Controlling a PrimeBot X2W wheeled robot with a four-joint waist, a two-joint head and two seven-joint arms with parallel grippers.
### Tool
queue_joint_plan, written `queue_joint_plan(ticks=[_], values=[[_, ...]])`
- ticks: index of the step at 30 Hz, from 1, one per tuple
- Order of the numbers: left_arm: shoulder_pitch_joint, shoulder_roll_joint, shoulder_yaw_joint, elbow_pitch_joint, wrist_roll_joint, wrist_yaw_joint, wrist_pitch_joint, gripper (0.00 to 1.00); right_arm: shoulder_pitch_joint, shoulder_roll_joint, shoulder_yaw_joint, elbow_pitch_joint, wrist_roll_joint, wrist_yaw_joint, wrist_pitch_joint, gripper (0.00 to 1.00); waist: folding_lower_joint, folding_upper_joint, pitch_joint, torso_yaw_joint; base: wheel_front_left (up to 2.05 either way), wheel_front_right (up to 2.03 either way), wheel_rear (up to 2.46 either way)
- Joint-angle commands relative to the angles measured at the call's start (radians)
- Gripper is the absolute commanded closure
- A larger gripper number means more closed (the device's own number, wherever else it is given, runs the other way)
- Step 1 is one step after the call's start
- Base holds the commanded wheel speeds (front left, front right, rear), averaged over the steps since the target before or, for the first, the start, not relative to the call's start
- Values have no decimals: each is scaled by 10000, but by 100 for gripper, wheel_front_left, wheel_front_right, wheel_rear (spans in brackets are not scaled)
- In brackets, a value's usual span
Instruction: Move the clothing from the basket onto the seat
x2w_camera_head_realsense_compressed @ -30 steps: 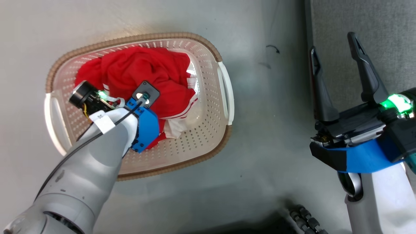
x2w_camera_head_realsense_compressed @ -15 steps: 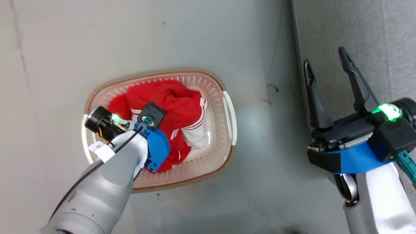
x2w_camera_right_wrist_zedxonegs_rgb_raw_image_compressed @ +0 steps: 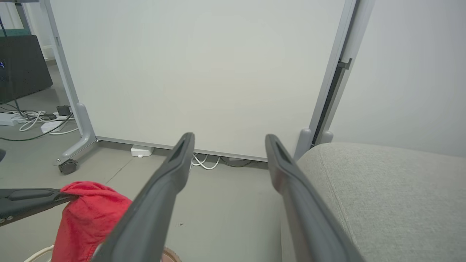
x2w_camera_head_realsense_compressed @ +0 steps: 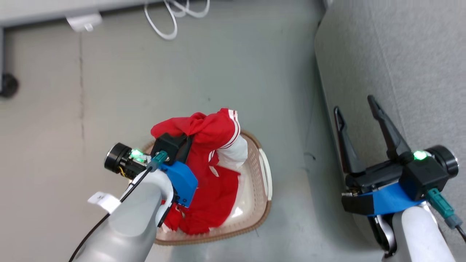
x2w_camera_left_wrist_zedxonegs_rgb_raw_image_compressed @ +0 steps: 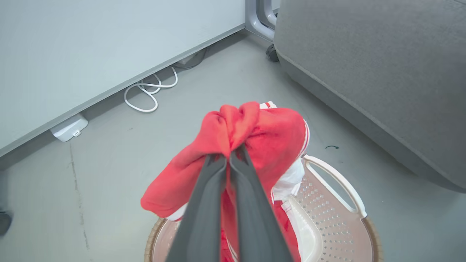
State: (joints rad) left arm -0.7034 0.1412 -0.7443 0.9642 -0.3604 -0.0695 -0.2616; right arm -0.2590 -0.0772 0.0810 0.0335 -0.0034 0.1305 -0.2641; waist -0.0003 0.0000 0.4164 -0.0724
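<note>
Left pincer (x2w_camera_left_wrist_zedxonegs_rgb_raw_image_compressed: 230, 153) clenched on clothing (x2w_camera_left_wrist_zedxonegs_rgb_raw_image_compressed: 276, 134), hanging above basket (x2w_camera_head_realsense_compressed: 268, 211) mid-frame; right pincer (x2w_camera_head_realsense_compressed: 354, 103) released. Nothing on seat (x2w_camera_head_realsense_compressed: 400, 54), frame right; transfer remains.

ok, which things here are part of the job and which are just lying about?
Job:
- clothing, pinched in the shut left gripper, partly lifted out
- basket, on the floor
- seat, to the robot's right
- right gripper, open, holding nothing

Lying about:
- cable, by the wall panel
- white box, next to it
- caster
</note>
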Motion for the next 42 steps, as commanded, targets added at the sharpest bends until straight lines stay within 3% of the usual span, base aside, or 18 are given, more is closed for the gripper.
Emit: queue_joint_plan(ticks=[1, 13, 23, 42], values=[[238, 85, 217, -329, 16, 107, -48, 100, 160, -20, 3, 77, 84, 5, -5, 0, 3, 0, -861, 211, 0, 0, 0], [1436, 227, 1841, -2732, 408, 218, -50, 100, 958, 104, 69, 347, 152, 5, -7, 0, 3, 0, -2500, 345, 0, 0, 0], [1966, 71, 3079, -4825, 972, -5, -50, 100, 1546, 207, 162, 495, 216, 5, -7, 0, 3, 0, -3595, 407, 0, 0, 0], [2122, -254, 3251, -6353, 1234, -328, -42, 100, 1825, 267, 474, 518, 352, 5, -7, 0, 3, 0, -4154, 494, 0, 0, 0]])
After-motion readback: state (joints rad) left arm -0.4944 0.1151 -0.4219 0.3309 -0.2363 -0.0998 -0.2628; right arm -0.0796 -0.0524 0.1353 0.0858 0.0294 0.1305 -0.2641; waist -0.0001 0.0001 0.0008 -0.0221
